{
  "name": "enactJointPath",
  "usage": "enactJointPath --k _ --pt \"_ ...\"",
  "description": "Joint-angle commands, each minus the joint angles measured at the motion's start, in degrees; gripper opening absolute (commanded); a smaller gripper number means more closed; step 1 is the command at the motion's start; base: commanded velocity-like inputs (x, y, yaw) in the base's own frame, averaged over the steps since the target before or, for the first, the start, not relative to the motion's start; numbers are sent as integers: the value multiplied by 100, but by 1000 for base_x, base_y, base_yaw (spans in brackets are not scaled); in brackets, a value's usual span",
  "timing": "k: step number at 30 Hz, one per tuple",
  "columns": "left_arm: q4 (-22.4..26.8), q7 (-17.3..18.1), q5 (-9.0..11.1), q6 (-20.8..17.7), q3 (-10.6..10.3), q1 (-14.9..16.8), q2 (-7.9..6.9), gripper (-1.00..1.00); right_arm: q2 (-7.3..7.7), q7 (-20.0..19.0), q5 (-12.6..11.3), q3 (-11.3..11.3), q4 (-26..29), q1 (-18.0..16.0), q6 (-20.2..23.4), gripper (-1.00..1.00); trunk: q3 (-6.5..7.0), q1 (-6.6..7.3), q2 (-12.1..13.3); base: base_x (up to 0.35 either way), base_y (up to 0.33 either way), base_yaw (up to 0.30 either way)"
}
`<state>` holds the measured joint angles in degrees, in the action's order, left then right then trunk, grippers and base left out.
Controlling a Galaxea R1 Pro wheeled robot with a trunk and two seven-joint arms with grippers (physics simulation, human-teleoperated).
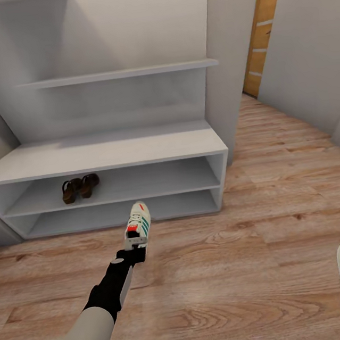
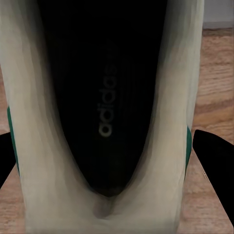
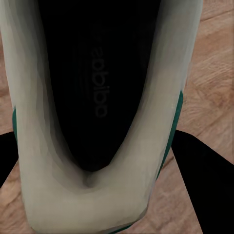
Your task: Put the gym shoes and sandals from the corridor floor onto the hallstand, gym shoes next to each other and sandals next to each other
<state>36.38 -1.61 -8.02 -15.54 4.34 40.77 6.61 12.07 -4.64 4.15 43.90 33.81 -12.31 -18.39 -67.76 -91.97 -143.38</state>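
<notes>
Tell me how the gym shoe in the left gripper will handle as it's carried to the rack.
The gym shoe is held by its heel, toe sticking out, so it may sag or swing. Its collar looks soft where the left gripper pinches it, so it could deform and slip. It probably weighs little, being hollow.

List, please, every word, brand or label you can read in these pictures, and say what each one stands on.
"adidas": printed on the dark insole of the gym shoe held by the left end effector.
"adidas": on the insole of the other gym shoe in the right end effector, dim and seemingly mirrored, barely legible.
No other text is readable; the hallstand and sandals bear none.
</notes>
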Motion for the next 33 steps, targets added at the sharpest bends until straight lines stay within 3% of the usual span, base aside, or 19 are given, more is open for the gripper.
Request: enactJointPath --k 1,33 --pt "10 12 -59 -28 26 1 11 -100 -4 -45 42 43 -6 -8 -21 -100 -5 -1 -2 264 -96 0" --pt "53 12 -32 -19 82 1 15 -100 -12 -45 42 30 -15 -8 -15 -100 -5 -1 -2 284 -169 0"
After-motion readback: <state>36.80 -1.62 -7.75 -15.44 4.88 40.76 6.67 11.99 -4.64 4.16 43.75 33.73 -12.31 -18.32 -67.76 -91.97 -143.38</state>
